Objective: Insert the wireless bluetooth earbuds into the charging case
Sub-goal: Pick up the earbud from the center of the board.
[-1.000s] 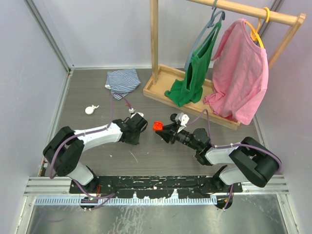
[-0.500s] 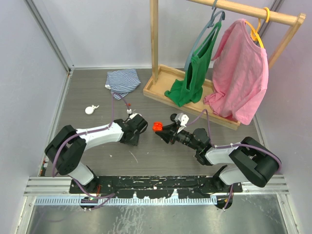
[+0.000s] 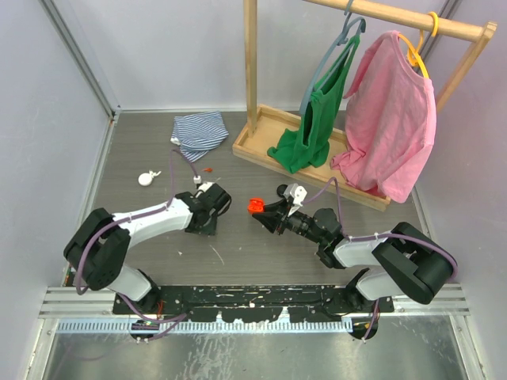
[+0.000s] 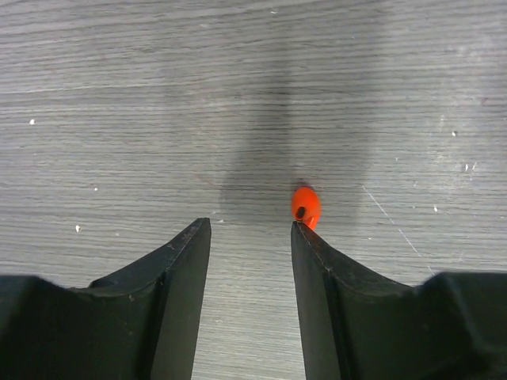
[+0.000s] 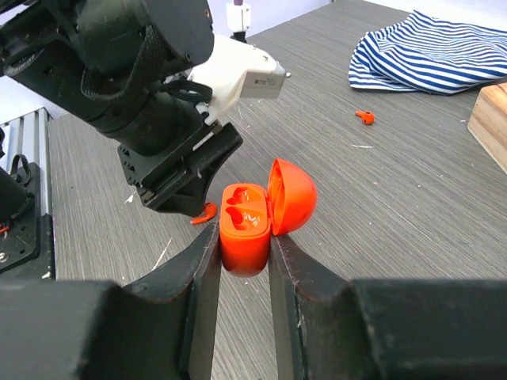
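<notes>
My right gripper (image 3: 258, 208) is shut on the base of an orange charging case (image 5: 245, 227). It holds the case well above the table with the lid (image 5: 291, 195) open and both wells empty. The case also shows in the top view (image 3: 255, 205). My left gripper (image 4: 249, 229) is open and points down at the table, to the left of the case (image 3: 211, 212). An orange earbud (image 4: 306, 206) lies on the table at the tip of its right finger; it also shows in the right wrist view (image 5: 204, 214). A second orange earbud (image 5: 364, 116) lies farther back (image 3: 207, 169).
A striped cloth (image 3: 200, 133) lies at the back left. A small white object (image 3: 146, 178) lies on the left. A wooden rack base (image 3: 269, 131) with a green top (image 3: 317, 119) and a pink shirt (image 3: 392, 111) on hangers stands at the back right.
My left gripper has moved left, away from the case. The right gripper and the case have not moved.
</notes>
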